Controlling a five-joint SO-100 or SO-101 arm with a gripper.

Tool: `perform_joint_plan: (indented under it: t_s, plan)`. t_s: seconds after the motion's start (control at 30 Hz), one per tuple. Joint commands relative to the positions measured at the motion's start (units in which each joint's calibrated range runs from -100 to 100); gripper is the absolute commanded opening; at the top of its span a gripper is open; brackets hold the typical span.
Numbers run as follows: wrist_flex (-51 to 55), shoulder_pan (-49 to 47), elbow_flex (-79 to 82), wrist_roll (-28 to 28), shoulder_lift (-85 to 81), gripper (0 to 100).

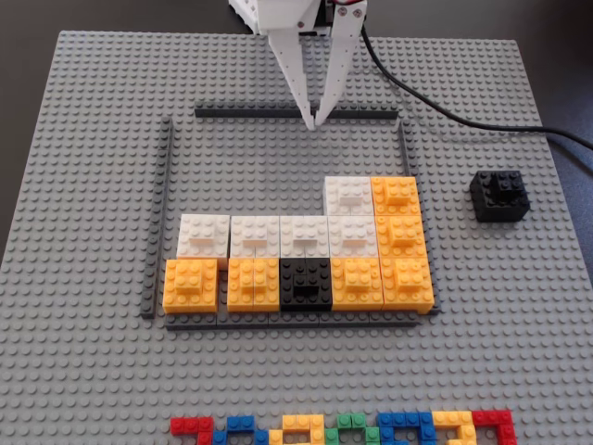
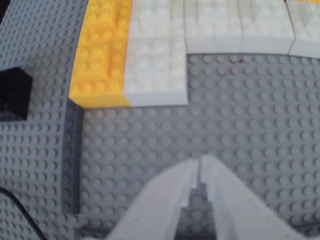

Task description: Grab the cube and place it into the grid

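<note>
The gripper point(image 1: 314, 123), fingers pinched together and holding nothing, hovered over the far strip of the grid point(image 1: 170, 213), partly filled with orange and white blocks, while the cube point(image 1: 498, 196) sat ungrasped outside the grid's right strip in the fixed view.

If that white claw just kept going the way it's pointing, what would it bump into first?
Most likely bare baseplate studs. The gripper, shut and empty, points steeply down just inside the grid's far strip. In the wrist view the white blocks lie farther ahead, and the cube sits off to the left.
</note>
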Motion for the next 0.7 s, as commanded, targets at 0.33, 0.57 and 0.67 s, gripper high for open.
perform_joint_plan:
  t_s: [0.33,0.57,0.67]
  plan:
    - [-3.06,-1.89,-6.27,1.9,1.75,0]
    - [-0.52,-4.54,-22.85,1.37,16.71,0]
    - [1.88,-6.24,-31.28,1.12,22.21,0]
